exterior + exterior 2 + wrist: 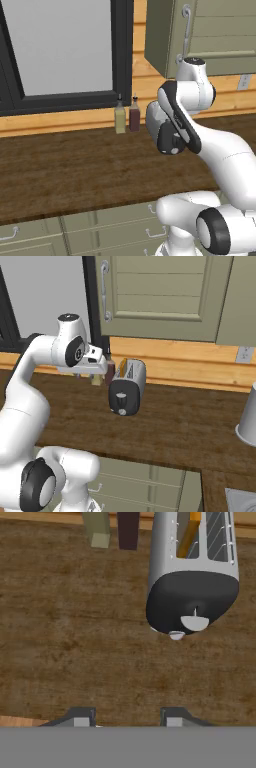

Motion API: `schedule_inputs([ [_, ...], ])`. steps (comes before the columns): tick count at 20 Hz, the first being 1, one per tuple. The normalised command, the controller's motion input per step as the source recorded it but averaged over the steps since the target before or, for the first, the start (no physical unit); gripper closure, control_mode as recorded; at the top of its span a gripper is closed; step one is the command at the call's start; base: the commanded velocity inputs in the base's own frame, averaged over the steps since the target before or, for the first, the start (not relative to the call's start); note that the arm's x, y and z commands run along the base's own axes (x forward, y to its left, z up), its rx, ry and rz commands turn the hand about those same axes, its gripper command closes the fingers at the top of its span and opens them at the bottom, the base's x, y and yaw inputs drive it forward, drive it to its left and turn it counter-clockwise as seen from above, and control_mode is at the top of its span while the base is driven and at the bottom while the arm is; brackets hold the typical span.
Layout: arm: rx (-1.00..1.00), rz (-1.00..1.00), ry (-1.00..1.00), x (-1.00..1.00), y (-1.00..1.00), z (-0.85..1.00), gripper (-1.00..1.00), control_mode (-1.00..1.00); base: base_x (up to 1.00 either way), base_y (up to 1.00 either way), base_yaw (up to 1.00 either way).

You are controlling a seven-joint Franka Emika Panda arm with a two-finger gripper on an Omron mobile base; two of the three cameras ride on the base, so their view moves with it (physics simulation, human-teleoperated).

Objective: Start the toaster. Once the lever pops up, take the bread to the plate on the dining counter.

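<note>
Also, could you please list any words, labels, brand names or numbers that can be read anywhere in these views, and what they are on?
None can be read.
The toaster panel carries plain knobs, no lettering.
The two bottles bear no labels.

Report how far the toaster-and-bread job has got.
Done: nothing yet; the bread sits in a slot of the toaster. In hand: the gripper hangs above the wooden counter, short of the toaster's black end panel, holding nothing; its two tips stand apart. Left: press the lever, wait for it to pop up, then carry the bread to the plate.
</note>
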Motion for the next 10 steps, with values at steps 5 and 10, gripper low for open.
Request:
schedule_inputs([
  [5, 0.00, 0.01, -0.05, -0.11, 0.00, -0.02, -1.00, -1.00, 0.00, 0.00, 0.00],
  [10, -0.01, 0.02, -0.24, 0.00, 0.00, -0.45, -1.00, -1.00, 0.00, 0.00, 0.00],
])
